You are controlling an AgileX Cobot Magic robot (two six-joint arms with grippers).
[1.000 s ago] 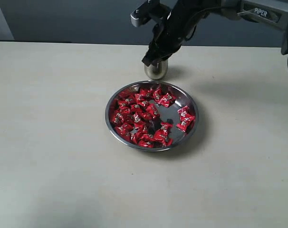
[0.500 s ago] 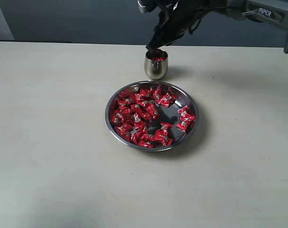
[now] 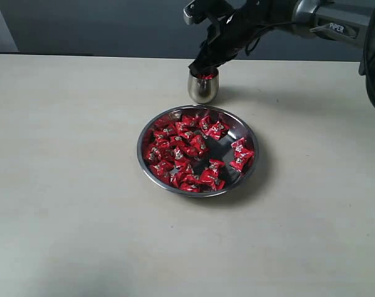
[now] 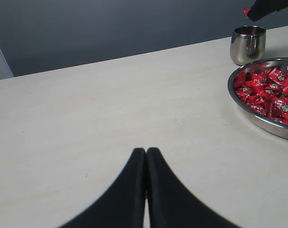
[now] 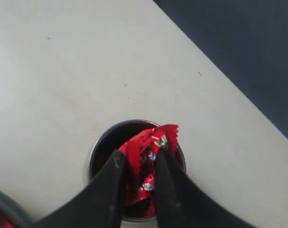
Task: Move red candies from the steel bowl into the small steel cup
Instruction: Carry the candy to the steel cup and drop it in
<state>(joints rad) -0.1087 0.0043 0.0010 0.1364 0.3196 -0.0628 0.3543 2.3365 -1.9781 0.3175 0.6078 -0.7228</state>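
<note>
On the pale desk [image 3: 70, 185], as the exterior view shows it:

1. Steel bowl [image 3: 236, 127]. Wide, shallow and shiny, it sits near the middle of the desk.
2. Red candies [image 3: 178, 151]. A loose heap covers the left and centre of the bowl. A small separate cluster lies at its right side, with a patch of bare steel between the two.
3. Small steel cup [image 3: 203, 90]. It stands upright just behind the bowl, close to its rim, with a narrow strip of desk between them. Red shows at its mouth. Some candy lies inside, though the interior is dark and partly covered from above.
4. Right gripper [image 3: 203, 65]. Black, it reaches in from the upper right, with its tips directly over the cup's mouth. In its own wrist view the two fingers [image 5: 113, 190] are closed on a single red candy [image 5: 146, 145], pinched across the wrapper. One crinkled end sticks out past the tips. In the left wrist view the candy hangs above the cup's rim, clear of it.
5. Left gripper [image 4: 146, 151]. It appears in its own wrist view only. The fingers are pressed together tip to tip with nothing between them. It hangs over bare desk, well apart from bowl and cup.
</note>
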